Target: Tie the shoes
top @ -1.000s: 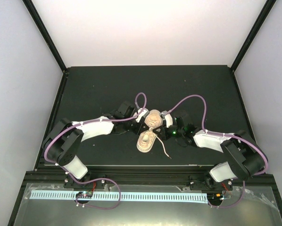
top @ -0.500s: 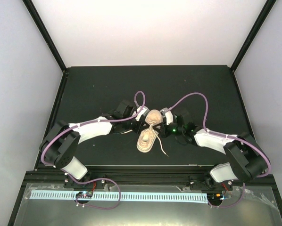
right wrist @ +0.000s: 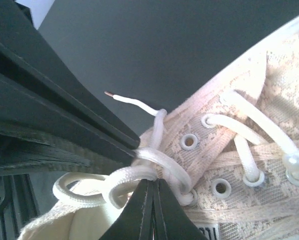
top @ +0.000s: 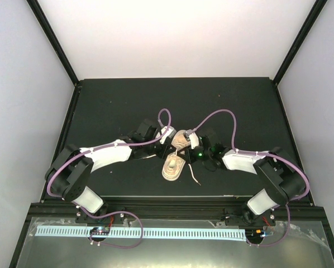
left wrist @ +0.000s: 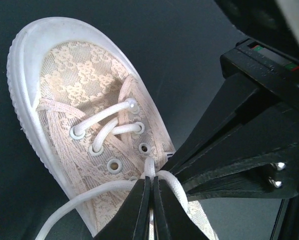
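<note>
Left gripper point(left wrist: 150, 197) jaws clamped on lace point(left wrist: 103, 116) at sneaker point(left wrist: 84, 75) throat. Right gripper point(right wrist: 152, 197) jaws pinched together on lace too (tipped end loose above black table point(right wrist: 189, 45)).

Parts of the shoe and lace lost under the arms or past the picture edges

From above, the small beige lace-fabric sneaker point(top: 171, 168) shows only its two ends, at 12 and 6 o'clock. Its middle lies under the left gripper point(top: 172, 148) and the right gripper point(top: 185, 151), whose fingertips are too small to tell apart. In the left wrist view the heel is cut off at 6 o'clock. There the thin cream lace point(left wrist: 102, 188) leaves at 7 o'clock, and its crossing vanishes between pressed-together black fingers point(left wrist: 135, 211). In the right wrist view the toe is cropped at 3 o'clock, and the left gripper's body at 9 o'clock is a dark blur.
</note>
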`<state>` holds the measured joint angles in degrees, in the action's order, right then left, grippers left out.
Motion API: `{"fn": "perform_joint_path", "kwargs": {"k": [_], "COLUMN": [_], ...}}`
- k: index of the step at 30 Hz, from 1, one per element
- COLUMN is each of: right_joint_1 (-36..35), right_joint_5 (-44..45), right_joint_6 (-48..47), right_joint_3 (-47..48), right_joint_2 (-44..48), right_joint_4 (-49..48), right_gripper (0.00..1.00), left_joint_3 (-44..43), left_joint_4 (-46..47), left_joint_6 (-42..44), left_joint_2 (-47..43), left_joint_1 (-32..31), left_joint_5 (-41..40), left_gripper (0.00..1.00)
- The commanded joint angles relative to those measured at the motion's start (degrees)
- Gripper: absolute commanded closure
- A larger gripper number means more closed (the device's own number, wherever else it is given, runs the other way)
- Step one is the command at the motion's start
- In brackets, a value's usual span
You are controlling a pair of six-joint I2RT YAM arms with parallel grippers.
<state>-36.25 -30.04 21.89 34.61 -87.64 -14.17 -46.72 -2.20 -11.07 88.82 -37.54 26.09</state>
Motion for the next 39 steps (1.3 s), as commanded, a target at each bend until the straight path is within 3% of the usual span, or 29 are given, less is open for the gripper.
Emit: {"fn": "perform_joint_path", "kwargs": {"k": [1, 15, 39], "right_joint_1": [-0.48, -2.09, -2.13], "right_joint_5": [0.95, 1.42, 4.73], "right_joint_6": [0.7, -4.31, 1.41], "right_joint_3": [1.25, 1.7, 4.56], "right_joint_2": [-1.85, -1.6, -6.11], "right_joint_4": [-1.05, 5.23, 3.91], "right_gripper": [0.98, 0.99, 0.98], "left_joint_3": [1.21, 1.88, 6.54], "left_joint_4": [2.99, 4.89, 8.63], "left_joint_6": [0.71, 0.36, 6.73], "left_joint_2": [-2.52, -2.66, -4.63], "left_joint_1": [0.18, 0.14, 0.05], "left_joint_5": [-1.12, -1.94, 7.13], "left_gripper": [0.98, 0.98, 0.98]}}
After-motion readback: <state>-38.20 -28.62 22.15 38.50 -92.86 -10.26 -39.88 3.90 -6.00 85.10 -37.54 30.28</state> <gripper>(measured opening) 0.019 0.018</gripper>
